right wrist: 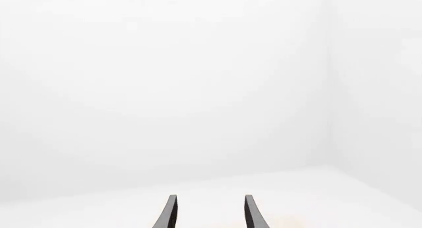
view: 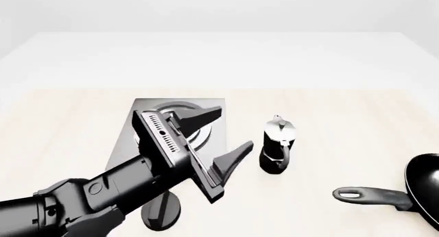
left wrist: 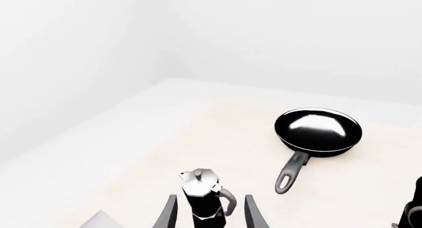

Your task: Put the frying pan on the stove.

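The frying pan (left wrist: 318, 130), glossy black with a long handle (left wrist: 292, 171), lies on the table; the front view shows it at the right edge (view: 424, 181), its handle (view: 370, 196) pointing left. The grey stove (view: 214, 134) with silver rings lies left of centre, partly covered by my left arm. My left gripper (view: 237, 127) hovers open over the stove's right side, empty, well left of the pan. In the right wrist view my right gripper (right wrist: 209, 213) is open and empty, facing a white wall; the front view does not show it.
A black-and-silver moka pot (view: 276, 144) stands upright between the stove and the pan, lining up between the left fingers (left wrist: 254, 213) in the wrist view but apart from them. A small black oval knob (view: 162, 211) sits at the stove's near edge. A dark arm part (left wrist: 412, 208) shows beside the pan.
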